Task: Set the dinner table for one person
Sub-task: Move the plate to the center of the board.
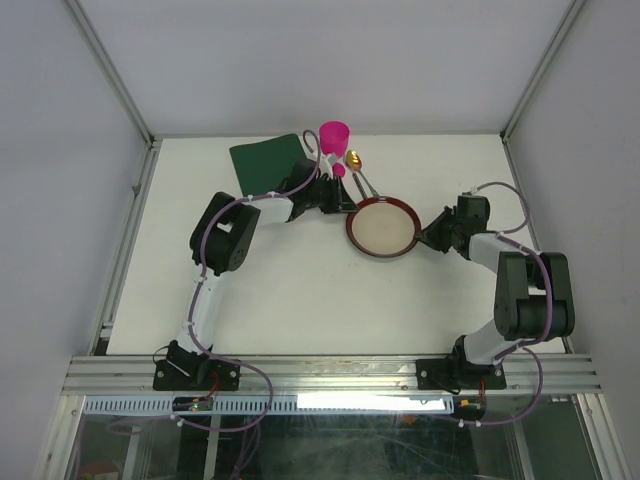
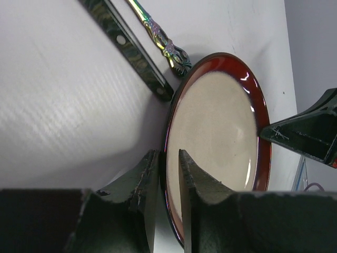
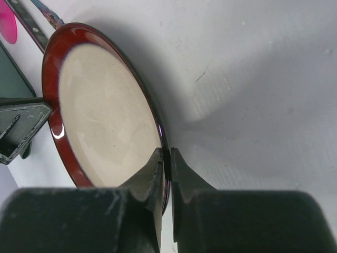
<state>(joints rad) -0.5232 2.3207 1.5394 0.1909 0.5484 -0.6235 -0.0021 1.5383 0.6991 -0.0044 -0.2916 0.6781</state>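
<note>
Red-rimmed and cream inside, the plate (image 1: 382, 228) is at the middle of your white bench (image 1: 300, 300), which fills the framed cell beneath both arms. Your left fingers (image 2: 145, 182) are clamped across its left rim; your right fingers (image 3: 152, 171) pinch the opposite rim. Behind it are a pink cup (image 1: 334, 136) and a green placemat (image 1: 262, 160).

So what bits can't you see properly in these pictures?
- Top view: cutlery, too small to tell apart, partly under the left arm.
- Left wrist view: plate, near rim hidden behind the left pincer.
- Right wrist view: small pink round thing, cut off by the left edge.
</note>
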